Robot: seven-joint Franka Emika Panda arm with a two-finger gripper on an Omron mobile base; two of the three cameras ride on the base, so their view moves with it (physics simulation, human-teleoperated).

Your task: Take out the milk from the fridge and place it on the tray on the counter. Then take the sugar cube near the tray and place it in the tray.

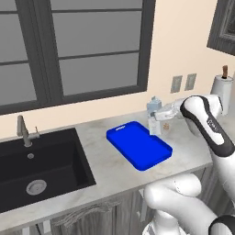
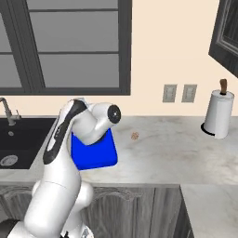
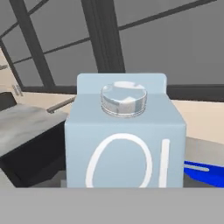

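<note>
Left base view, left to right, taking the tray as the landmark: a black sink with its tap is set into the marbled counter well to the left of the blue tray. The tray lies flat on the counter, slanting away to the left, with its handle slot at the far left end. At the tray's far right corner the milk stands upright, a pale blue-grey carton. Whether it rests on the rim or hangs just above it cannot be told. The gripper is at the carton from the right, with the white arm reaching in behind it. It seems to have the carton, but how wide the fingers stand cannot be told. Just right of the tray, in plain view just below the gripper, sits the tan sugar cube. Farther right a paper towel roll stands against the wall.

From the right base view, the arm covers most of the tray. The sugar cube lies on the counter near the tray's right side, apart from it. The paper towel roll is well to the right.

The hand view looks onto the milk up close, clear round cap on top, a sliver of the tray low at its right.
</note>
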